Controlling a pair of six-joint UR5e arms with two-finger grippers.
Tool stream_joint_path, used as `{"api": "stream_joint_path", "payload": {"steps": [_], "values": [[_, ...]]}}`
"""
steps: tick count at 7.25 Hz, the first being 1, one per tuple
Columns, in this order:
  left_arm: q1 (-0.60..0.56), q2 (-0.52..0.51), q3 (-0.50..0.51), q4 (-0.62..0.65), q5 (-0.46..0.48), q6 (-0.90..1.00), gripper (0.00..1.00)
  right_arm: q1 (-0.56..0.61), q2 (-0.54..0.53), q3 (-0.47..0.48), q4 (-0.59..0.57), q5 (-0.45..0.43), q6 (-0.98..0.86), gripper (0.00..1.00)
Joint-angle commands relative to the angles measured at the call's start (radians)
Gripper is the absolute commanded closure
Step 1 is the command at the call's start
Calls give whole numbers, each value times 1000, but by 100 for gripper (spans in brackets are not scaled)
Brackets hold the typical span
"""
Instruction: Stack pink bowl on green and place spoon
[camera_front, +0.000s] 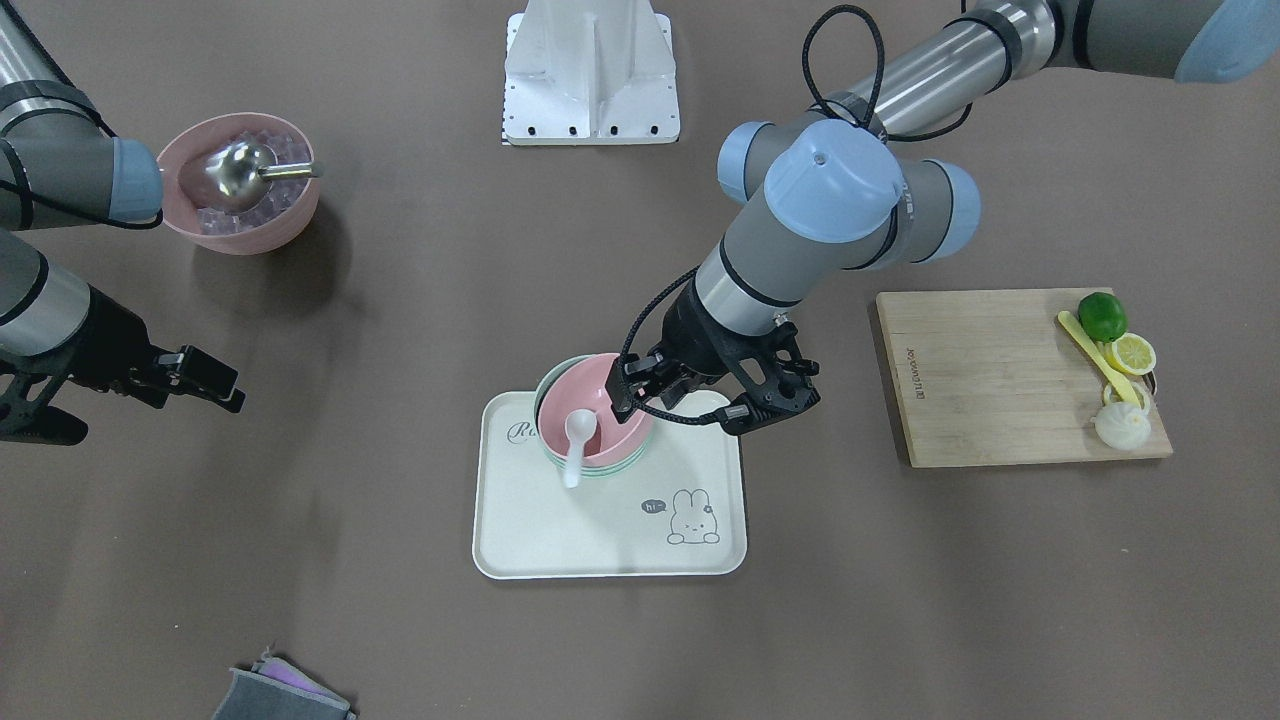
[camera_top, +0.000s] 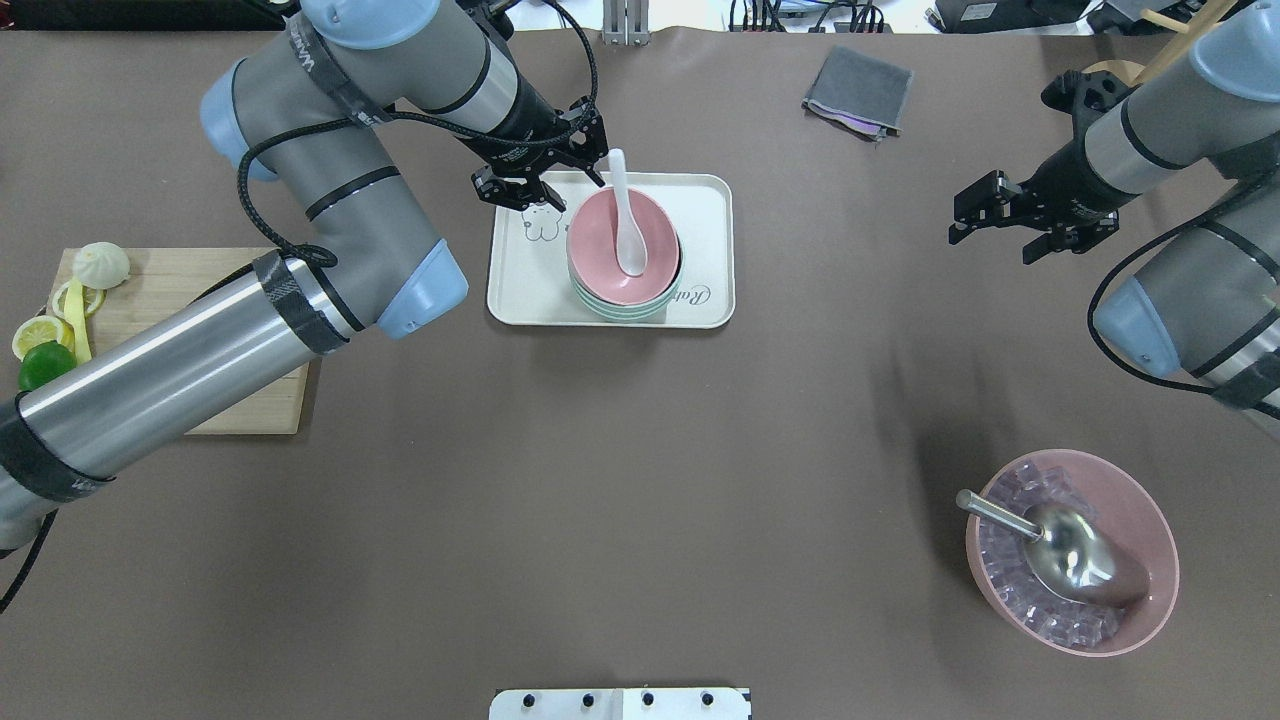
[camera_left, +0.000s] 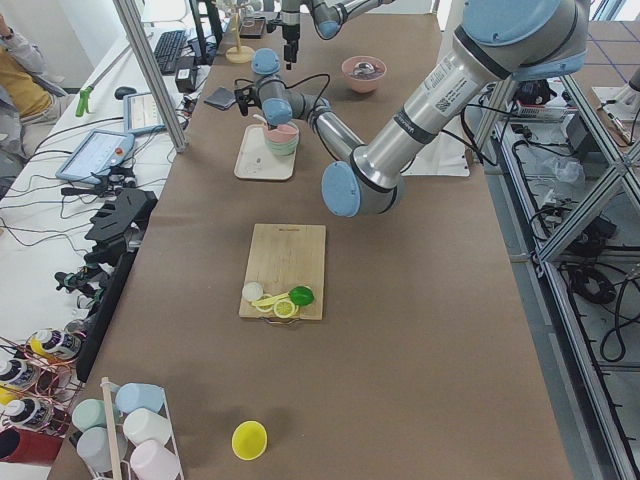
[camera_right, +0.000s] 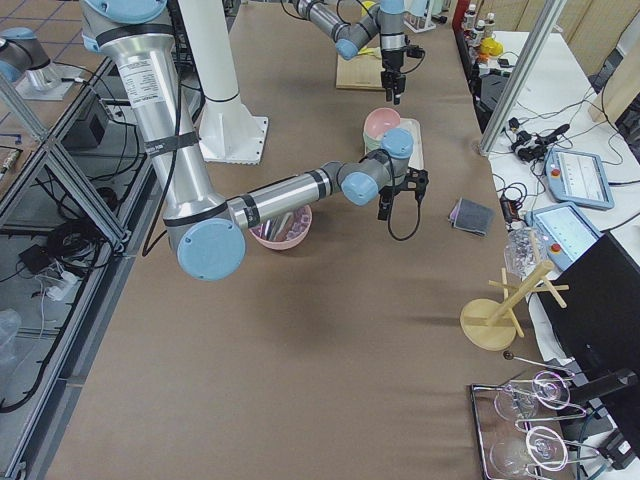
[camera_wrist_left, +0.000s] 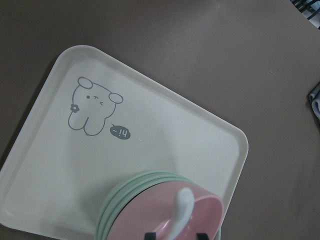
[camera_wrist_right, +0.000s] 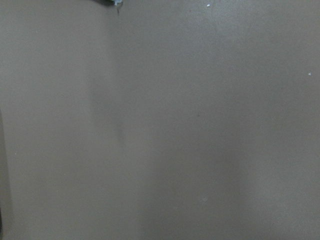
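The pink bowl (camera_top: 600, 240) sits nested on the green bowls (camera_top: 620, 308) on the white tray (camera_top: 705, 215). The white spoon (camera_top: 628, 230) lies in the pink bowl, its handle sticking out over the far rim. My left gripper (camera_top: 545, 170) is open beside the bowl, by the spoon handle, and holds nothing. In the left wrist view the spoon (camera_wrist_left: 182, 200) rises from the pink bowl (camera_wrist_left: 150, 217) between my two fingertips. From the front, the bowl (camera_front: 615, 437), spoon (camera_front: 578, 430) and left gripper (camera_front: 685, 408) show the same. My right gripper (camera_top: 1010, 228) is open and empty over bare table.
A second pink bowl (camera_top: 1120, 600) with ice and a metal scoop (camera_top: 1070, 548) stands near the robot's right. A wooden cutting board (camera_top: 190, 310) with lime and lemon pieces lies at the left. A grey cloth (camera_top: 858, 90) lies beyond the tray.
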Motion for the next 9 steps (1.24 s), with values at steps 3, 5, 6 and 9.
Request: {"api": "stream_joint_path", "payload": {"steps": [3, 5, 6, 9], "values": [[-137, 276, -199, 45, -109, 254, 2, 62, -39, 5, -2, 4, -102, 0], [-282, 490, -316, 90, -194, 560, 2, 161, -125, 9, -3, 37, -294, 0], [-326, 654, -362, 90, -193, 776, 2, 201, -175, -2, -3, 37, -447, 0], [-548, 928, -295, 84, -177, 1429, 2, 373, -256, -130, -5, 37, -897, 0]]}}
